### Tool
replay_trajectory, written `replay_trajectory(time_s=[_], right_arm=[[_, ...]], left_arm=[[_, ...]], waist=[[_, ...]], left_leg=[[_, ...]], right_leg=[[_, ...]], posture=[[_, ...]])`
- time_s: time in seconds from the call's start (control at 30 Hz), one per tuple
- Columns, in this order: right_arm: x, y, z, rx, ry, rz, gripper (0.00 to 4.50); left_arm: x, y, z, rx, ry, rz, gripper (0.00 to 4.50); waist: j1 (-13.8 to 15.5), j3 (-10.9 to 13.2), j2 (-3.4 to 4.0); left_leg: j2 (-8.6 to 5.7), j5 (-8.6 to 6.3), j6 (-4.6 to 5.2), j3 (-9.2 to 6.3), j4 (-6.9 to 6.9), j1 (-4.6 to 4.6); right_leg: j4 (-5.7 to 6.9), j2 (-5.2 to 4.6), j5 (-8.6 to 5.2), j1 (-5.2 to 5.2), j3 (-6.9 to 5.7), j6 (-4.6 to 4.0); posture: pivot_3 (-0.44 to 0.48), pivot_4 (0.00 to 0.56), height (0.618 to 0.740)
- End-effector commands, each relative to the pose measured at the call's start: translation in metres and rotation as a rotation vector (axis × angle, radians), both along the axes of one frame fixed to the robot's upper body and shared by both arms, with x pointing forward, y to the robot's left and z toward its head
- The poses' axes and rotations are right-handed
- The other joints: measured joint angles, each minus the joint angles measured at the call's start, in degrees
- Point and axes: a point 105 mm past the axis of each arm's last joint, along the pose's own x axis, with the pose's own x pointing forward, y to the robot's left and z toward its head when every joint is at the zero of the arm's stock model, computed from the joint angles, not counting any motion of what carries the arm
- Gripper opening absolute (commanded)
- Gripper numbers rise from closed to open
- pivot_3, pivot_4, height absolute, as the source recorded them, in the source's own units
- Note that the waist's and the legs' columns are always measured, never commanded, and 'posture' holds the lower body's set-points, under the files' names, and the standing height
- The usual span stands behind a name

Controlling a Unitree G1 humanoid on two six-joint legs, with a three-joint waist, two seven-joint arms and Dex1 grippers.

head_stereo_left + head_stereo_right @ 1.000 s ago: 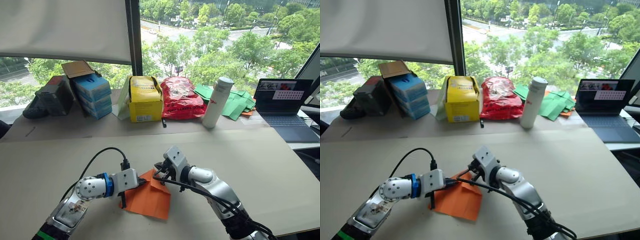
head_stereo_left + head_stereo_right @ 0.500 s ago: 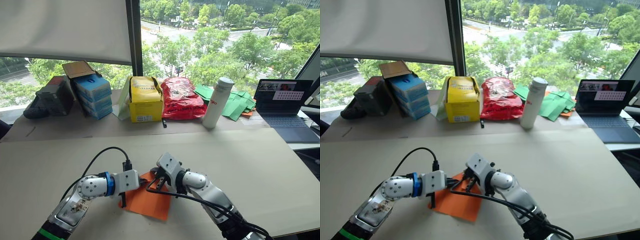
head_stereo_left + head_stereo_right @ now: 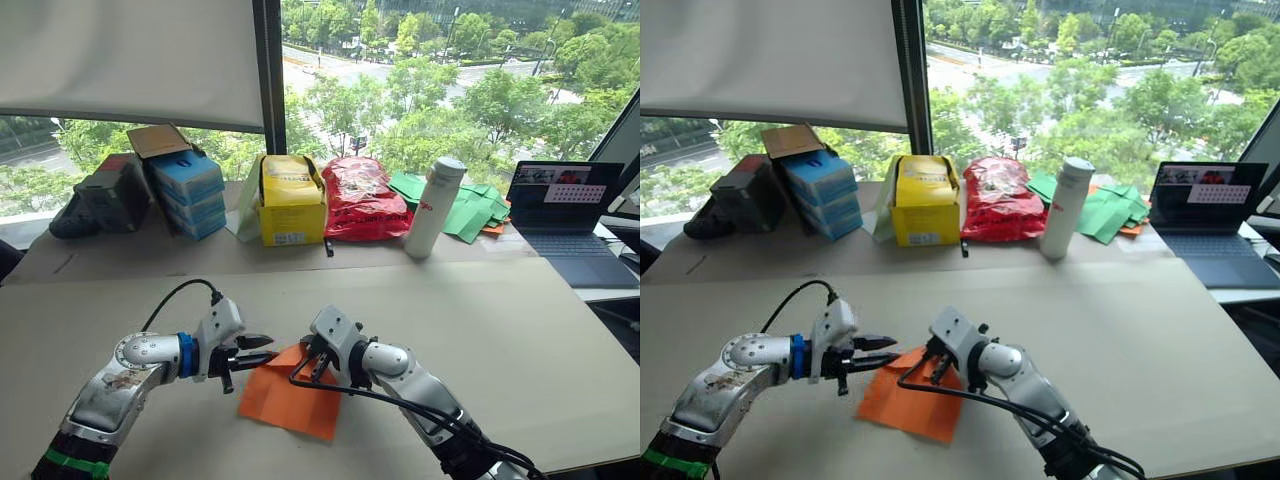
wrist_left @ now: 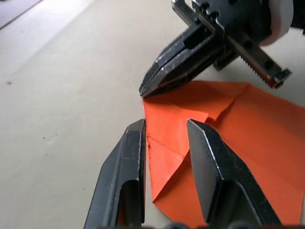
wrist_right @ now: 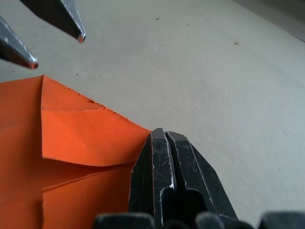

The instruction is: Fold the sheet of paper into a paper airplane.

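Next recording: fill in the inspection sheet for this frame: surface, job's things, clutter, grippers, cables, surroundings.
Surface: beige table, bare around the work.
Job's things: orange sheet of paper, partly folded, lying flat.
Clutter: back row of blue boxes, yellow box, red bag, white bottle, green paper pieces, laptop.
Grippers: left gripper open over the sheet's corner; right gripper shut, tips at the sheet's edge.
Cables: black cable looping on the left arm, another along the right.
Surroundings: window, trees and road outside.
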Motion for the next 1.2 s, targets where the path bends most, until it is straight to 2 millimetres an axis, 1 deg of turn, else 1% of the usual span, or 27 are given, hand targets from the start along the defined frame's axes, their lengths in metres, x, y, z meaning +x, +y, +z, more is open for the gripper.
replay_trajectory(time_s=[0.03,0.07,0.1,0.27,0.33,0.47,0.57,0.63,0.77,0.87,1.0,1.2], right_arm=[[-0.002,-0.004,-0.014,-0.044,0.043,-0.017,0.0],[-0.002,-0.004,-0.014,-0.044,0.042,-0.017,0.0],[-0.001,-0.004,-0.013,-0.044,0.041,-0.018,0.0],[-0.001,-0.003,-0.012,-0.046,0.038,-0.024,0.0],[-0.001,-0.003,-0.012,-0.048,0.037,-0.024,0.0],[-0.002,-0.004,-0.011,-0.054,0.033,-0.025,0.0],[-0.002,-0.004,-0.01,-0.056,0.031,-0.026,0.0],[-0.002,-0.004,-0.009,-0.057,0.03,-0.026,0.0],[-0.003,-0.002,-0.008,-0.056,0.029,-0.022,0.0],[-0.003,-0.001,-0.008,-0.056,0.029,-0.021,0.0],[-0.002,-0.001,-0.008,-0.056,0.03,-0.023,0.0],[-0.002,0.0,-0.009,-0.058,0.031,-0.02,0.0]], left_arm=[[0.006,-0.005,0.003,-0.069,0.049,0.018,0.6],[0.006,-0.007,0.003,-0.076,0.058,0.013,0.22],[0.008,-0.011,-0.002,-0.06,0.06,0.018,0.01],[0.02,-0.029,-0.023,0.011,0.051,0.04,0.01],[0.022,-0.032,-0.027,0.031,0.043,0.044,0.01],[0.023,-0.037,-0.049,0.144,0.019,0.039,0.01],[0.021,-0.035,-0.058,0.196,0.019,0.036,0.01],[0.017,-0.035,-0.064,0.22,0.038,0.02,0.01],[0.012,-0.029,-0.077,0.267,0.071,0.016,0.01],[0.01,-0.026,-0.081,0.284,0.084,0.016,0.01],[0.0,-0.017,-0.084,0.314,0.094,-0.001,0.01],[-0.007,0.0,-0.086,0.353,0.099,0.022,0.01]], waist=[[0.0,0.0,0.0],[0.0,0.0,-0.01],[0.0,0.0,-0.01],[0.1,0.0,-0.02],[0.0,0.0,-0.02],[0.0,0.0,-0.02],[0.2,0.0,-0.04],[0.2,0.0,-0.04],[0.2,0.0,-0.03],[0.1,-0.1,-0.03],[-0.2,-0.1,-0.02],[-0.3,-0.1,-0.01]], left_leg=[[-0.02,0.01,-0.01,0.01,0.0,0.03],[-0.04,0.05,-0.09,0.02,0.0,0.05],[-0.04,0.16,-0.27,0.02,0.0,0.03],[-0.05,0.22,-0.37,0.04,0.0,0.0],[-0.05,0.17,-0.28,0.04,0.0,0.0],[-0.04,0.15,-0.26,0.03,-0.01,-0.02],[-0.05,0.13,-0.22,0.03,-0.01,0.0],[-0.04,0.01,-0.02,0.02,-0.01,0.01],[-0.04,-0.02,0.02,0.02,-0.01,0.07],[-0.04,-0.02,0.03,0.02,-0.02,0.11],[-0.01,-0.02,0.02,0.02,-0.06,0.15],[0.02,-0.02,0.01,0.04,-0.1,0.26]], right_leg=[[0.0,0.0,-0.01,0.03,0.01,0.01],[0.0,0.0,-0.01,0.05,0.03,0.02],[-0.01,0.02,-0.01,0.04,0.04,0.03],[-0.01,0.05,-0.01,0.03,0.06,0.02],[0.01,0.05,-0.01,0.02,0.09,0.02],[-0.01,0.02,-0.01,-0.01,0.16,0.01],[-0.01,-0.02,-0.01,0.02,0.21,0.01],[0.0,-0.05,-0.01,0.03,0.28,0.01],[0.01,-0.06,-0.01,0.06,0.37,0.01],[0.01,-0.06,-0.01,0.08,0.39,0.01],[0.01,-0.05,-0.02,0.06,0.45,0.0],[0.02,-0.1,-0.04,0.09,0.52,-0.03]], posture=[[0.0,0.15,0.74],[0.0,0.15,0.74],[0.0,0.15,0.74],[0.0,0.15,0.74],[0.0,0.15,0.74],[0.0,0.15,0.74],[0.0,0.15,0.74],[0.0,0.15,0.74],[0.0,0.15,0.74],[0.0,0.15,0.74],[0.0,0.15,0.74],[0.0,0.15,0.74]])
